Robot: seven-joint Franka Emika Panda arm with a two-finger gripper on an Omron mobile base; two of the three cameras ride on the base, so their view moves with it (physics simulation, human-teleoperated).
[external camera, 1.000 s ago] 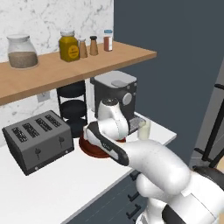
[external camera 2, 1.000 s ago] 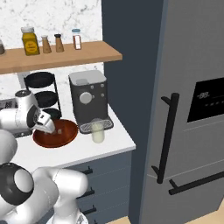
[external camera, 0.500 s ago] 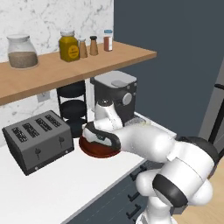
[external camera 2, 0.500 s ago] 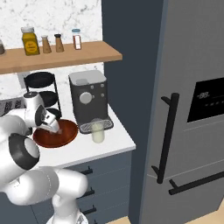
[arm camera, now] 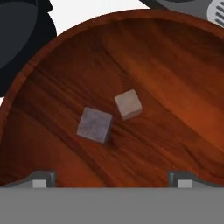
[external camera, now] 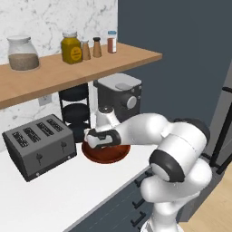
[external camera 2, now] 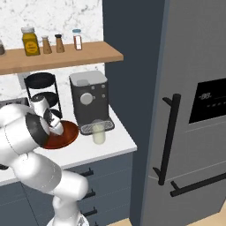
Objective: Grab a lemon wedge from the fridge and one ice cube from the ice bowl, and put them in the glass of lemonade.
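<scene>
White counter (marble wall behind), wooden shelf above

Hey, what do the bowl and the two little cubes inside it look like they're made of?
The ice bowl looks like polished wood: reddish-brown with dark streaked grain and a soft sheen. The two cubes look like cloudy ice, though the matte render leaves that open: one ice cube is greyish-lavender, the other cube paler and beige-tinted. Neither looks clear or wet.
</scene>
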